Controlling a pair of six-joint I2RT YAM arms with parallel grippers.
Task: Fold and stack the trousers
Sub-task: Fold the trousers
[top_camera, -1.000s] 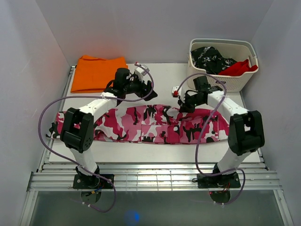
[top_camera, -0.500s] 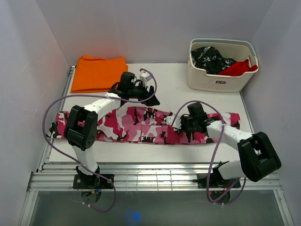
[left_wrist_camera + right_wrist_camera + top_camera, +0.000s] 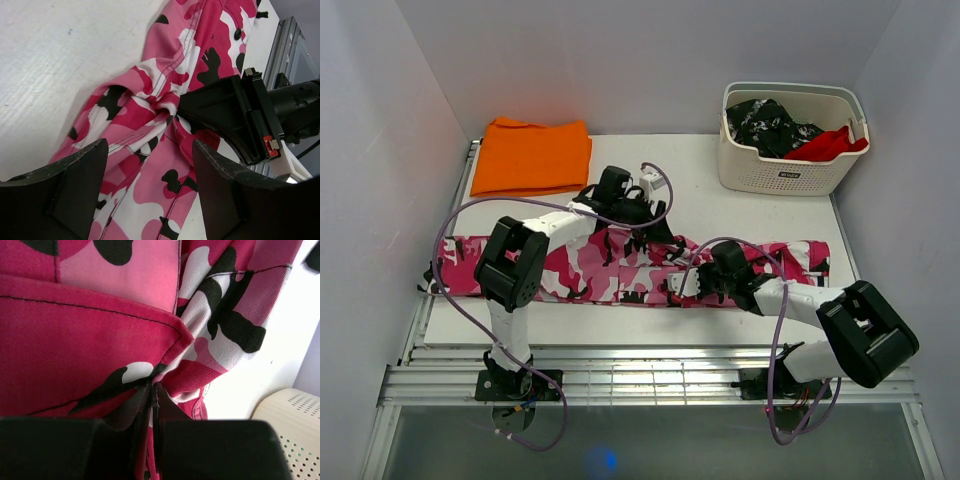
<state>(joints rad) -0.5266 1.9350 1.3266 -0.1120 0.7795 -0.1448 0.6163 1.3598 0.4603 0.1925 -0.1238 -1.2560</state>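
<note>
You have a white table (image 3: 720, 205) with the trousers (image 3: 580, 270) stretched left to right across its near half, bunched at the middle. Your left gripper (image 3: 150, 147) hovers over that bunch with its fingers spread wide. Your right gripper (image 3: 152, 390) is pinched tight on a fold there.

The trousers (image 3: 150, 125) are matt twill cloth with raised stitched seams, on a smooth matt tabletop (image 3: 60, 50); the laundry basket (image 3: 750, 172) is perforated, faintly glossy plastic.
</note>
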